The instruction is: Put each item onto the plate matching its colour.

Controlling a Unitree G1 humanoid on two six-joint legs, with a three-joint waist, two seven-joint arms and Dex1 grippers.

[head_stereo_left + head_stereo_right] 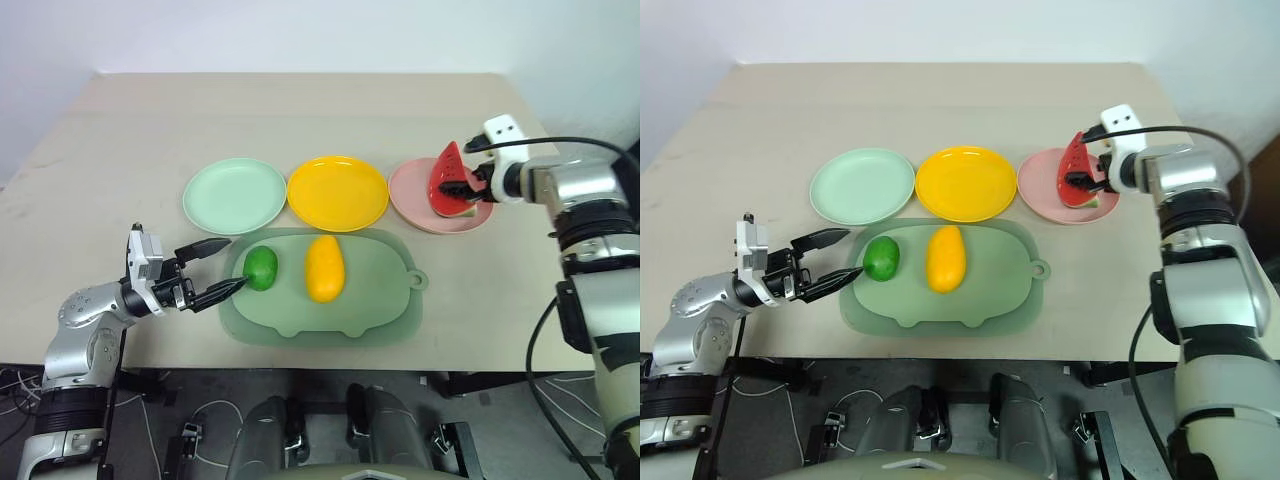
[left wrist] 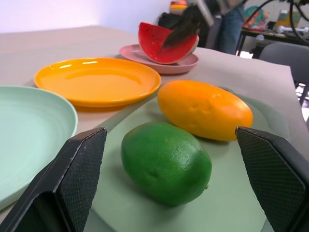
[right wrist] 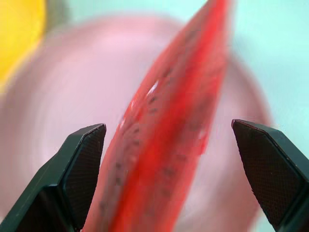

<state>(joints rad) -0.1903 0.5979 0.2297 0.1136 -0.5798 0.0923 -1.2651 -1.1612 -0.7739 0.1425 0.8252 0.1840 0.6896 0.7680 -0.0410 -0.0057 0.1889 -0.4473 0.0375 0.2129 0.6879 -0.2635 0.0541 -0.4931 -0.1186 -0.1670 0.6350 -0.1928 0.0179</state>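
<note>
The red watermelon wedge point(image 1: 449, 180) stands tilted on the pink plate point(image 1: 408, 192) at the right. My right gripper point(image 1: 474, 187) is open around it, with a gap on each side of the wedge point(image 3: 169, 145) in the right wrist view. The mint green plate point(image 1: 235, 195) and the yellow plate point(image 1: 337, 192) lie bare to its left. The green lime point(image 1: 261, 268) and the yellow mango point(image 1: 325, 268) rest side by side on the mat. My left gripper point(image 1: 235, 264) hovers open just left of the lime point(image 2: 166, 162), fingertips level with it and apart from it.
A large pale green board-shaped mat point(image 1: 375, 295) with a small handle lies near the table's front edge, below the row of plates. The beige table point(image 1: 300, 110) stretches away behind the plates.
</note>
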